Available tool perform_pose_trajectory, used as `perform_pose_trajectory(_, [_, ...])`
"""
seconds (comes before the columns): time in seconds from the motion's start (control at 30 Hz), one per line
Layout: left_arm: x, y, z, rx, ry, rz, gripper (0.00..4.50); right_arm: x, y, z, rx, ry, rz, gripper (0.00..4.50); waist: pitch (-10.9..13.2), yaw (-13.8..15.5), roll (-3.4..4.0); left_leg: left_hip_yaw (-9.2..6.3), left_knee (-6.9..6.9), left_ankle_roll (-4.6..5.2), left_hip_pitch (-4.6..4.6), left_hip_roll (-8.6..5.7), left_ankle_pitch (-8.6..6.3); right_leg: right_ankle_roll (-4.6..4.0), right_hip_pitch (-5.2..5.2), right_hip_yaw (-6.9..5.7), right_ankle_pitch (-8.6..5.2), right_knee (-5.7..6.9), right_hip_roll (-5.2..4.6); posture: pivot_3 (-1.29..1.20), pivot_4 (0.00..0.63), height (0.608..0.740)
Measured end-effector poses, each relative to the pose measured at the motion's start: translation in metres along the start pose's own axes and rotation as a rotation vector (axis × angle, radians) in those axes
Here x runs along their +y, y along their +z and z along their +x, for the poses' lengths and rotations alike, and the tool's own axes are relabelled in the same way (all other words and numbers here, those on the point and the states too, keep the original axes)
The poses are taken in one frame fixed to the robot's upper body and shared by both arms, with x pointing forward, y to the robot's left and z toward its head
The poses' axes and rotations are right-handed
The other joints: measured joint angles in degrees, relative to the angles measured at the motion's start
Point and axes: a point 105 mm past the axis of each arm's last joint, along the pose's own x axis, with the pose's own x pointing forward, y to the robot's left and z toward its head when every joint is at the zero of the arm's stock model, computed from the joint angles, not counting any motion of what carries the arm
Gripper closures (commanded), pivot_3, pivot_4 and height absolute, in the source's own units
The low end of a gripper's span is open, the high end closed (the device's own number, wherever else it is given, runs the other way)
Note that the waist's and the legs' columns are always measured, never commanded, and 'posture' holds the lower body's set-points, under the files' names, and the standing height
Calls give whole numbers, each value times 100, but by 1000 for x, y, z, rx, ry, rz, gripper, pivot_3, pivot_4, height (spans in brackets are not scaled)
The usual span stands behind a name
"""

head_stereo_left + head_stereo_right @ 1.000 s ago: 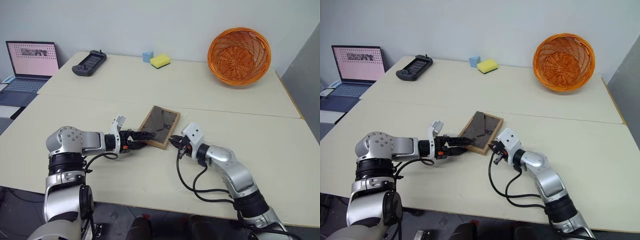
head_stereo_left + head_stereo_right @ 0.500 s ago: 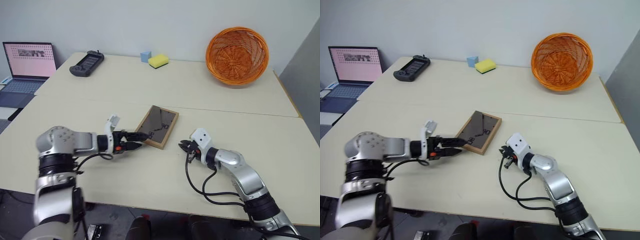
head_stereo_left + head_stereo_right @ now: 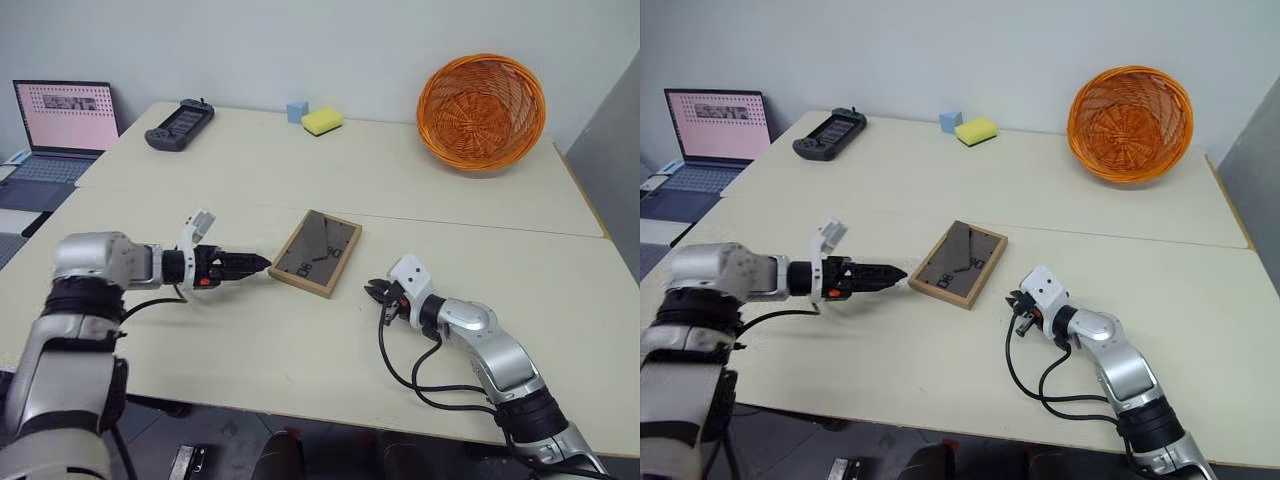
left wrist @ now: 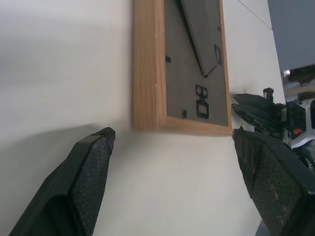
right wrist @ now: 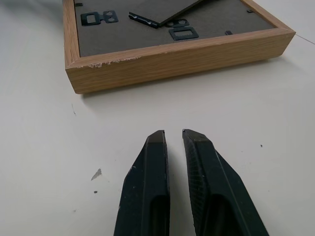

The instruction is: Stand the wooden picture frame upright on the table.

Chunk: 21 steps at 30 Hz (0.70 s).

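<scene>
Frame lies flat, back side up, between both tools.
Wooden picture frame point(image 3: 316, 253) on tabletop point(image 3: 300, 340): left tool point(image 3: 262, 264) wide open beside its corner, right tool point(image 3: 372, 290) closed, empty, bare surface between.

Wooden picture frame point(image 5: 172, 54): light wood with visible grain, matt, one corner chipped and splintery. Its back panel is dark grey matt board with black clips. Table point(image 3: 400, 170): pale cream, smooth, low sheen, a few small specks. Finger pads point(image 4: 93, 172) on the left gripper: black, finely textured. Basket point(image 3: 482, 99): orange woven wicker. Sponge point(image 3: 321, 121): yellow, matt.
</scene>
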Motion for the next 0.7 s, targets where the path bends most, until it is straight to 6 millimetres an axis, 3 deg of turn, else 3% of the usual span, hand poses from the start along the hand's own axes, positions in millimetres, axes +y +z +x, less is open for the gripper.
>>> perform_pose_trajectory(0.17, [-2, 3, 22, 61, -44, 62, 425, 1, 0, -6, 0, -17, -5, 3925, 1, -1, -2, 0, 2, 1, -3, 0, 0, 0, -3, 0, -1, 1, 2, 0, 150, 740])
perform_pose_trajectory(0.4, [3, 15, 19, 38, -9, 104, 425, -6, -7, -18, 28, -67, 7, 3925, 2, -26, -3, 3, 3, 1, -3, 2, 0, 1, -5, 5, -1, 4, 3, 0, 150, 740])
perform_pose_trajectory(0.7, [8, 14, 25, 51, 10, 153, 425, -5, -6, -18, 22, -77, 18, 3925, 1, -10, -3, 2, 5, 1, -2, 1, 0, 0, -2, 3, -1, 6, 3, 0, 150, 740])
